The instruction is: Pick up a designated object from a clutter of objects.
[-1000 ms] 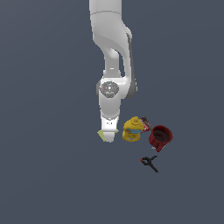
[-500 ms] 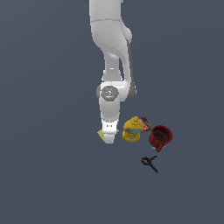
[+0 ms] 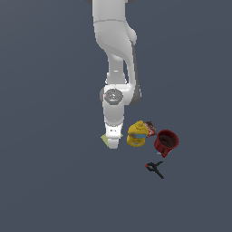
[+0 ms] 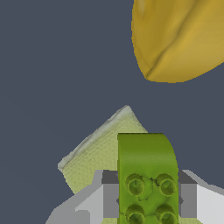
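The tiny bright green studded block (image 4: 147, 175) sits between my gripper (image 4: 148, 197) fingers. The dark pads (image 4: 109, 192) lie against both of its sides, so the gripper is shut on it. It is over the pale yellow-green flat pad (image 4: 94, 153). In the exterior view the gripper (image 3: 113, 138) points down at the left of the clutter, over the pad (image 3: 105, 140), and the block is almost hidden by the fingers. The yellow bottle (image 3: 137, 134) with its blue band stands just to the exterior view's right and fills a corner of the wrist view (image 4: 179, 39).
A small reddish-brown packet (image 3: 150, 128) lies behind the bottle. A dark red mug (image 3: 166, 142) stands further to the exterior view's right. A black clamp (image 3: 155, 169) lies nearer the front. All stand on a plain dark grey floor (image 3: 54, 181).
The gripper has come down very slightly over the pale pad. The bottle, mug, packet and clamp have not moved.
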You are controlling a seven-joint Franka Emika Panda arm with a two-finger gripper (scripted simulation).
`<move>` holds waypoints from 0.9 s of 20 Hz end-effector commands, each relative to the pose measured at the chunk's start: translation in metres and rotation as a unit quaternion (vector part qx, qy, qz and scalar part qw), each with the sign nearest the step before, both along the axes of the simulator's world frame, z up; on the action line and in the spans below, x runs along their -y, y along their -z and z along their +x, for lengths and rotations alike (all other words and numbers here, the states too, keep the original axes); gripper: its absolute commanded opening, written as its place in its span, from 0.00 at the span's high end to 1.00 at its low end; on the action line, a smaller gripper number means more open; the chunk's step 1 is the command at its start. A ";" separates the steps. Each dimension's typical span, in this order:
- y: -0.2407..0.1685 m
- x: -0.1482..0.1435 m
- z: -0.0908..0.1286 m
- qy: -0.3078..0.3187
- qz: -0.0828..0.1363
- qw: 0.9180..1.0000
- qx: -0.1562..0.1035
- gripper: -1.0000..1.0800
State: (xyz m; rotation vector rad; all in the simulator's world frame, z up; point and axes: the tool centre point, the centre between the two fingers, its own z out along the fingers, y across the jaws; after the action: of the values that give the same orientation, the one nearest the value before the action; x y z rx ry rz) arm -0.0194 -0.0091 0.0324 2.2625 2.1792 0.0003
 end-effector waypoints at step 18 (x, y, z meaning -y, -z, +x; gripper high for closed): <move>-0.101 -0.022 0.000 -0.001 0.000 1.000 0.000 1.00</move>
State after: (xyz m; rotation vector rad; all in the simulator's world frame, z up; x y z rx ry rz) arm -0.0189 0.0100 0.1188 2.2617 2.1801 -0.0011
